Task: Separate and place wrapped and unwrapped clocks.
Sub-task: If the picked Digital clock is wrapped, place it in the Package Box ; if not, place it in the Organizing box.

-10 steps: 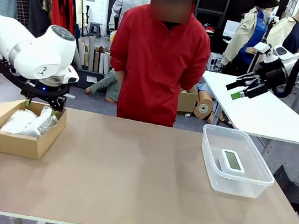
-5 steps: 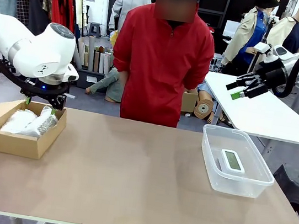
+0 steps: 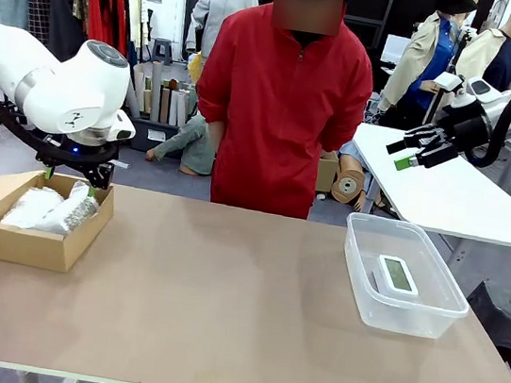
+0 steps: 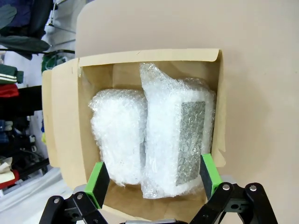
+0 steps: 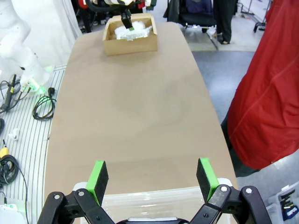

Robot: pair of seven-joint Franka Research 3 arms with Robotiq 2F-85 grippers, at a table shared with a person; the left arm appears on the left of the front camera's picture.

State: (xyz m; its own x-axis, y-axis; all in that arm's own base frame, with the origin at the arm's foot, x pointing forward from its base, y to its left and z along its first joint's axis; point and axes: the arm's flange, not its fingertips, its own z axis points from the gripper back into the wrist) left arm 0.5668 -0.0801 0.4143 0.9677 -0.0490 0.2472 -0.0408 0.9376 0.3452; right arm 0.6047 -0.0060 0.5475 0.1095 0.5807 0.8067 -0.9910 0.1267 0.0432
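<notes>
Nothing on my table had shifted since a second earlier; only the person in red (image 3: pixel 281 109) had edged slightly right. On the right, the bare clock (image 3: pixel 397 274) lay in the clear tub (image 3: pixel 360 263). My left gripper (image 4: pixel 153 177) hung spread and empty over both wrapped clocks (image 4: pixel 152 135) in the cardboard box (image 3: pixel 34 246). My right gripper (image 3: pixel 404 152) hovered parted, grasping nothing, beyond the tub.

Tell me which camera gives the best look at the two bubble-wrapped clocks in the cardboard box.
The left wrist view: it looks straight down into the cardboard box, showing both wrapped clocks side by side. The front view shows them low and partly behind the box wall; the right wrist view shows them far off and small.
</notes>
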